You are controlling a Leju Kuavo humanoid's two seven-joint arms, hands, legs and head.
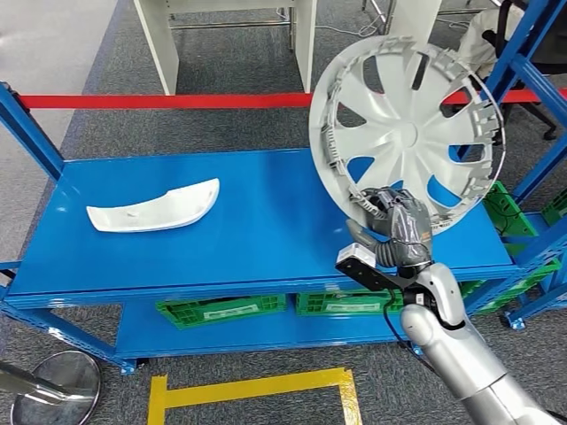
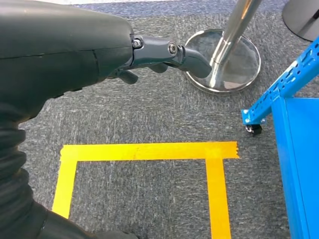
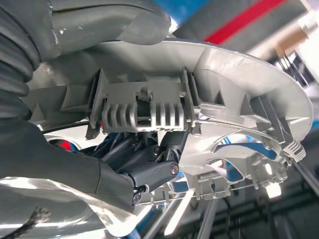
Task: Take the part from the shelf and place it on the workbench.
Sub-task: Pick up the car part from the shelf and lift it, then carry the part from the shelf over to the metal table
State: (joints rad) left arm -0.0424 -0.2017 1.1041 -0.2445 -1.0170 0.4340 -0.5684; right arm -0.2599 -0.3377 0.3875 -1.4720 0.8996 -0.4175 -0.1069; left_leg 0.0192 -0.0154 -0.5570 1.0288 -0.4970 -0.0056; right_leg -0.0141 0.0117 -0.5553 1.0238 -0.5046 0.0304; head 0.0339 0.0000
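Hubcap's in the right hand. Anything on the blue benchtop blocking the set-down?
Nothing visible under it. The right hand holds the hubcap by its lower rim above the blue workbench; the white curved part lies well to the left.

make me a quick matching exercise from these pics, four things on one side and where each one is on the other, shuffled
Things:
1. silver plastic wheel cover
2. white curved plastic trim piece
3. green plastic crates
4. yellow tape outline

Places:
A. grey carpet floor
B. lower blue shelf
C. lying flat on the blue top surface
D. held upright by the right hand

Pairs: 1-D, 2-C, 3-B, 4-A
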